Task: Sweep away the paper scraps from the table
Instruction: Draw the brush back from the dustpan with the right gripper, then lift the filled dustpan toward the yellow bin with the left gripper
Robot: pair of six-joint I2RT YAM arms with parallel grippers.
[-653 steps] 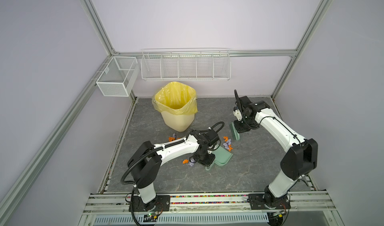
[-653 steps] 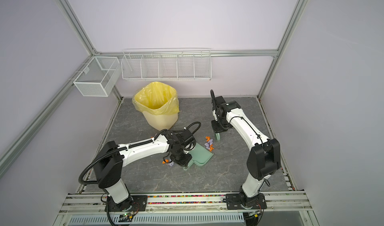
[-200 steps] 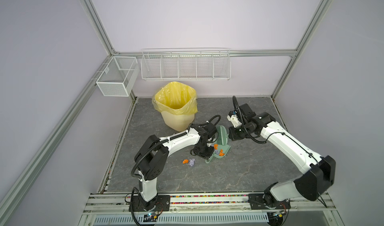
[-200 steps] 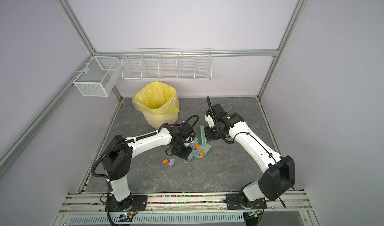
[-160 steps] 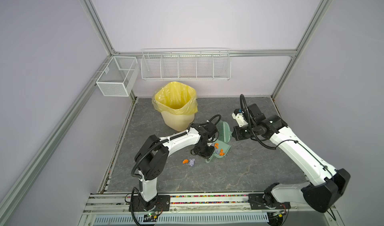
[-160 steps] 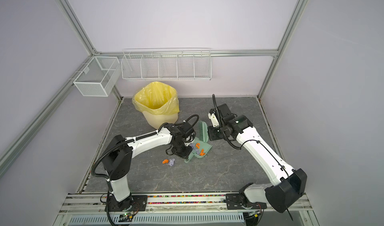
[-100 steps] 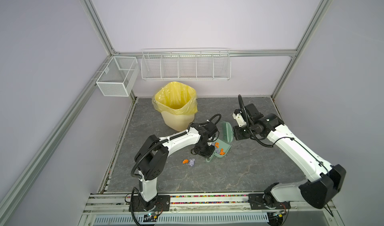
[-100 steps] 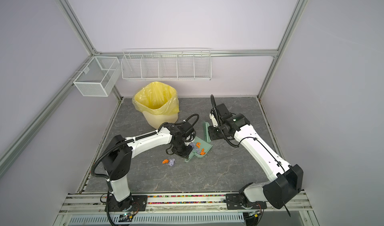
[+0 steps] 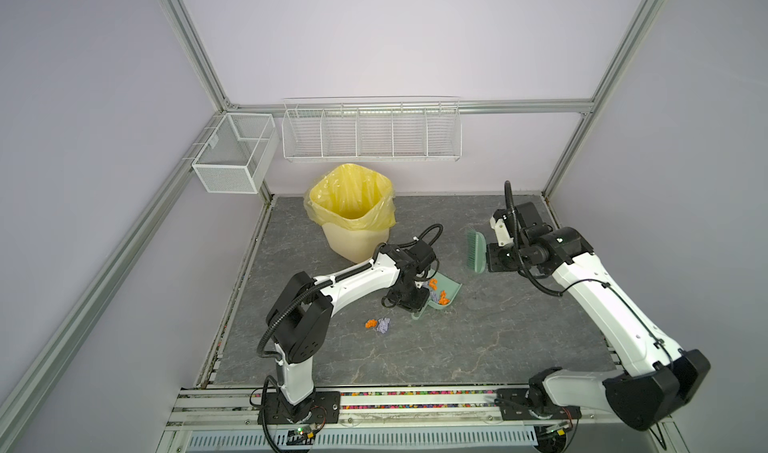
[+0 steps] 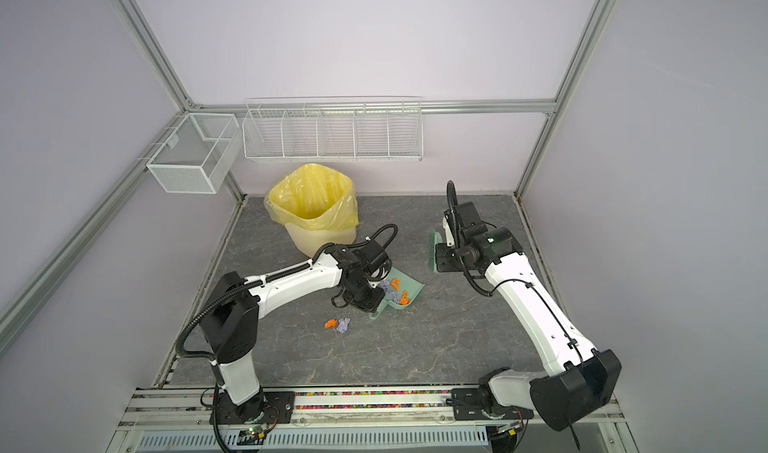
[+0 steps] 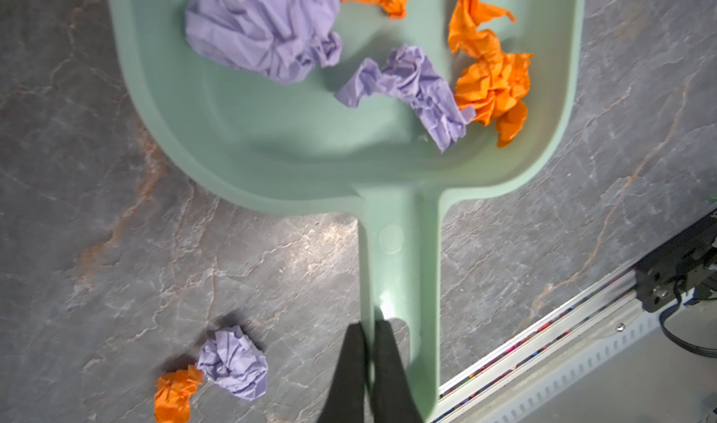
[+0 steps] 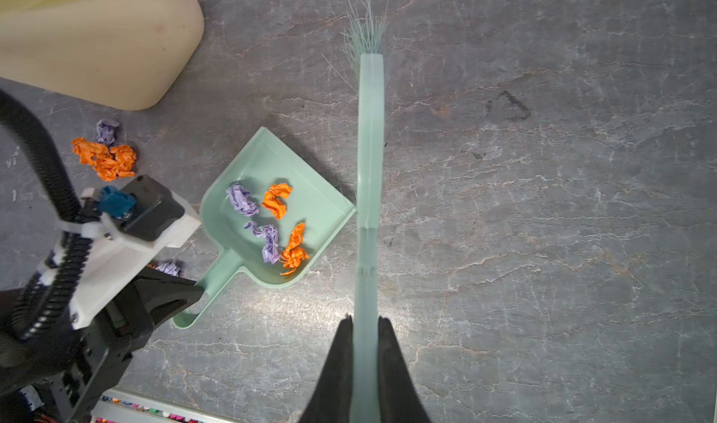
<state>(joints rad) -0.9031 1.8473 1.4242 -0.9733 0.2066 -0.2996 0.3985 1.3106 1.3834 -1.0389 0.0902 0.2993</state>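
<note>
Crumpled orange and lilac paper scraps (image 12: pixel 277 203) in my mint-green plastic dustpan (image 11: pixel 271 130)

The dustpan is held above the dark grey veined table (image 9: pixel 457 347), my left gripper (image 11: pixel 368 326) clamped on its handle. Two more scraps (image 9: pixel 379 324) lie loose at its 8 o'clock. At its 1 o'clock my right gripper (image 12: pixel 364 320) is clamped on the mint-green bristle brush (image 12: pixel 370 130).

bright even light, soft shadows, a glare patch on the table (image 12: pixel 523 227).
</note>
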